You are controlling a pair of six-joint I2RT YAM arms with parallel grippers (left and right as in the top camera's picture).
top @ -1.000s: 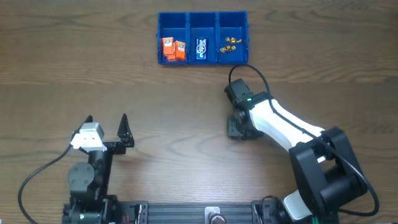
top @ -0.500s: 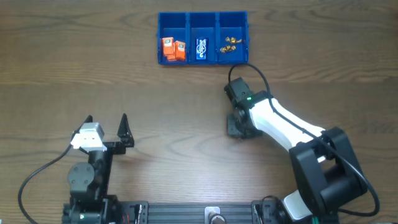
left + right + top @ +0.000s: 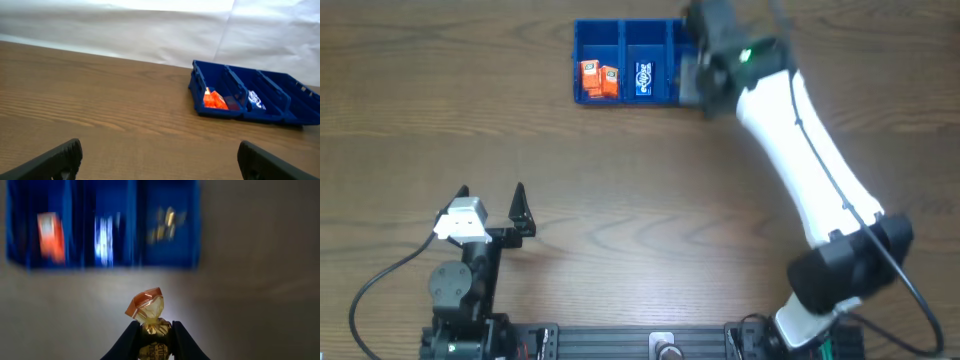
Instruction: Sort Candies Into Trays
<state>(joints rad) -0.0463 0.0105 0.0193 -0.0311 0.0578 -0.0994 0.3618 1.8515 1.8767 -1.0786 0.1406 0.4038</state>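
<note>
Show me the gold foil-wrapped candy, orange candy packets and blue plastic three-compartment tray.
Gold foil-wrapped candy [image 3: 150,307]: right wrist view, twisted wrapper top.
Orange candy packets [image 3: 590,78]: top view, packet face.
Blue plastic three-compartment tray [image 3: 194,82]: left wrist view, end wall.

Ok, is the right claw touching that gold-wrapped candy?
Touching. The right wrist view shows the right claw clamped against both sides of the gold-wrapped candy, with the candy's twisted top poking out above it.

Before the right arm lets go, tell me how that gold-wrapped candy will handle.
The gold-wrapped candy looks small between the right jaws, so probably light. Its twisted foil top likely crumples easily. Its seemingly rounded body could roll once dropped in the blue tray.
</note>
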